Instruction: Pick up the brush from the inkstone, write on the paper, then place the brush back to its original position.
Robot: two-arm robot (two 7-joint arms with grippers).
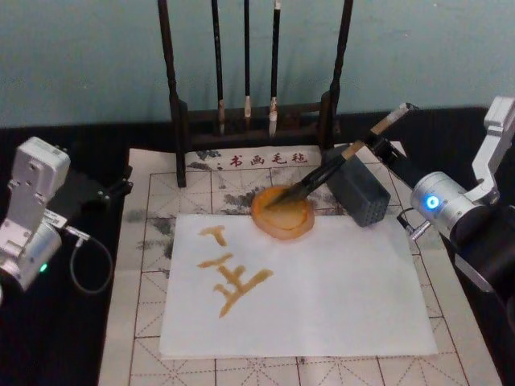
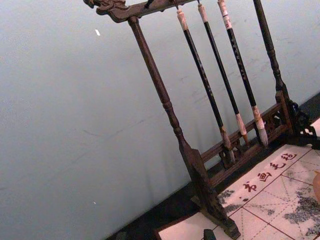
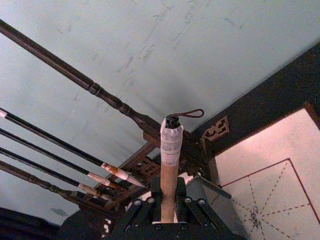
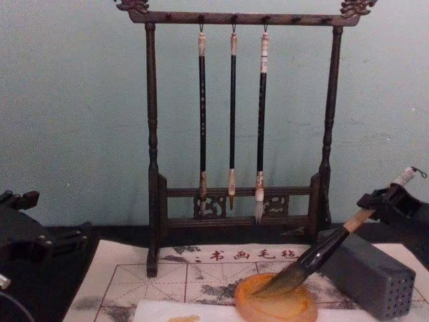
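Right gripper (image 3: 169, 209): jaws pinch the brush (image 4: 322, 251) by its tan upper handle, at the counter's right rear. The brush slants down past the grey block (image 1: 359, 194), its bristles resting in the inkstone (image 1: 278, 234) at the paper's (image 1: 322, 297) far edge. Left gripper (image 1: 111, 190): parked at the far left.

The head camera is looking steeply down over the paper (image 1: 322, 297) toward the far brush rack (image 1: 257, 138). The chest camera is facing that rack from low and near, sharing the inkstone (image 1: 282, 221). Both wrist cameras are tilting up at the rack, the right sighting closely along the brush (image 3: 169, 165).
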